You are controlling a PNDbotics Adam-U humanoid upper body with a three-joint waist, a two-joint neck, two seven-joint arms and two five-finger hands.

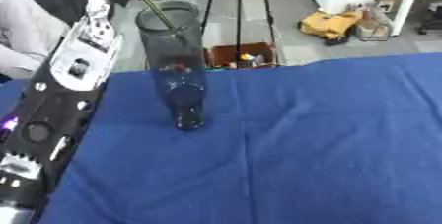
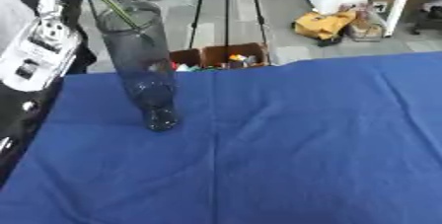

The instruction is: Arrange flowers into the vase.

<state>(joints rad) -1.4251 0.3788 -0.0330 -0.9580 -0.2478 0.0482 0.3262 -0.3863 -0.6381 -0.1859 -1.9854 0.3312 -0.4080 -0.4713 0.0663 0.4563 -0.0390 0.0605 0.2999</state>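
Partly done: 1 green stem (image 1: 155,7) slanting into the glass vase (image 1: 175,65) on the blue tablecloth (image 1: 302,144), left arm (image 1: 65,85) raised alongside, its hand's fingers impossible to tell, right hand unseen.

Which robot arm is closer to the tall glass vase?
The left. The left arm reaches up along the view's left side, just beside the vase, which stands on the blue tablecloth. The right arm shows in neither view, and no hand can be made out.

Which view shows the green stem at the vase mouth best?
The left eye view: the green stem crosses the clear vase rim against pale floor. The right eye view shows it too, thinner and closer to the top edge.
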